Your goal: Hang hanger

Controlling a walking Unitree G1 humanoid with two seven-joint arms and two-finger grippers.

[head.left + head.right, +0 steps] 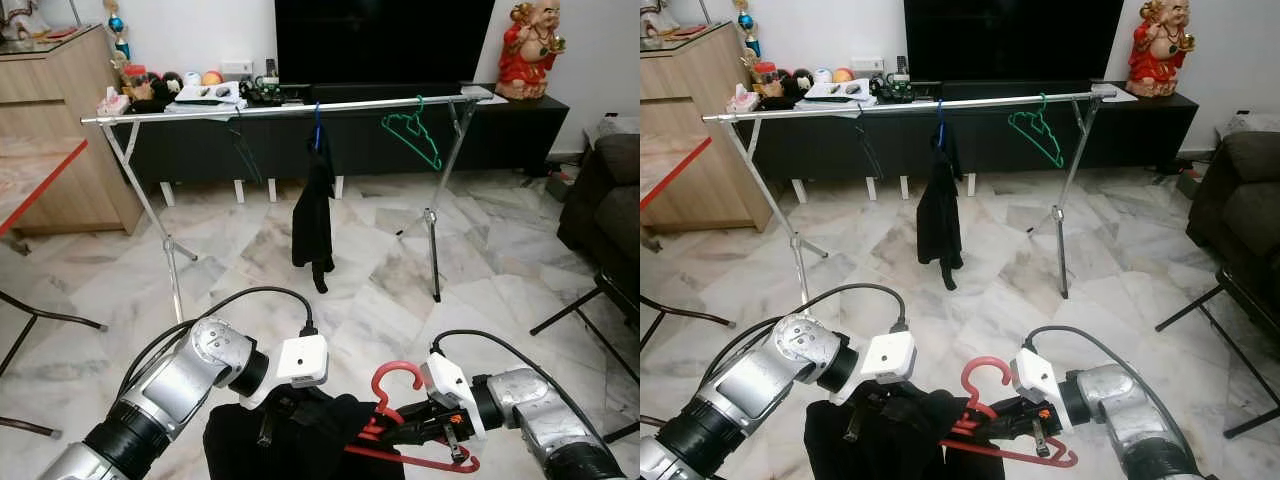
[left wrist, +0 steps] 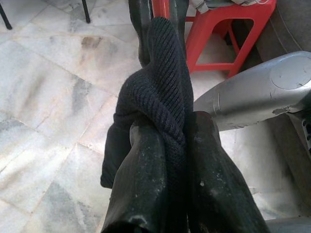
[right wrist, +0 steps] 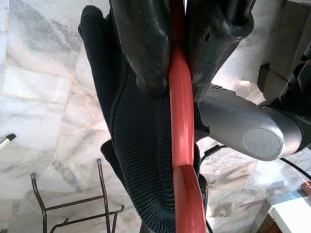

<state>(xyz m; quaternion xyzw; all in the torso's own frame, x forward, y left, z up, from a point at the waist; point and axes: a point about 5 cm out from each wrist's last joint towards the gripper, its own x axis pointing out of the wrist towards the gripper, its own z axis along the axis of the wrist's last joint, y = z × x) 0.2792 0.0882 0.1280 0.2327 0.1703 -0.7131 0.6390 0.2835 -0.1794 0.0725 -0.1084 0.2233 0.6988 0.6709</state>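
A red hanger [image 1: 395,385] with a black knit garment [image 1: 300,435] on it is held low in front of me. My right gripper [image 1: 385,425] is shut on the hanger's red bar [image 3: 181,121], which runs between its fingers [image 3: 141,43]. My left gripper [image 1: 275,415] is shut on a fold of the black garment [image 2: 163,102]. Ahead stands a silver clothes rail [image 1: 290,108] on two tripod legs. From it hang a dark garment on a blue hanger [image 1: 316,210] and a bare green hanger [image 1: 412,135].
A black TV console [image 1: 400,135] and a dark screen stand behind the rail. A wooden cabinet [image 1: 60,130] is at the left, a dark sofa [image 1: 605,210] at the right. Chair legs [image 1: 40,320] sit at the lower left. The floor is marble tile.
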